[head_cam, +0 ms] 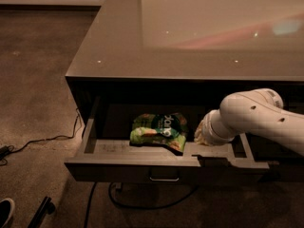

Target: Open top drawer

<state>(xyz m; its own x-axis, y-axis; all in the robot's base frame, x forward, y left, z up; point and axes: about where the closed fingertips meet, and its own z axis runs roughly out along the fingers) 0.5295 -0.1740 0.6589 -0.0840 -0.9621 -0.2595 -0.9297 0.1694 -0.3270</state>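
Camera view, single.

- **Station:** raised, in front of the cabinet (pixel 118 46), on the side of the open top drawer (pixel 137 164).
- **Facing:** forward and down, so the glossy cabinet top fills the upper frame and the drawer's inside lies open to sight.
- **Range:** near; the cabinet's right end runs off frame.
- **Left margin:** floor (pixel 33 80), a cable (pixel 45 140), and a shoe tip (pixel 4 213) at the bottom corner.
- **Right margin:** the white arm (pixel 259 118) enters from the right edge; its gripper (pixel 203 133) sits inside the drawer, right of centre.
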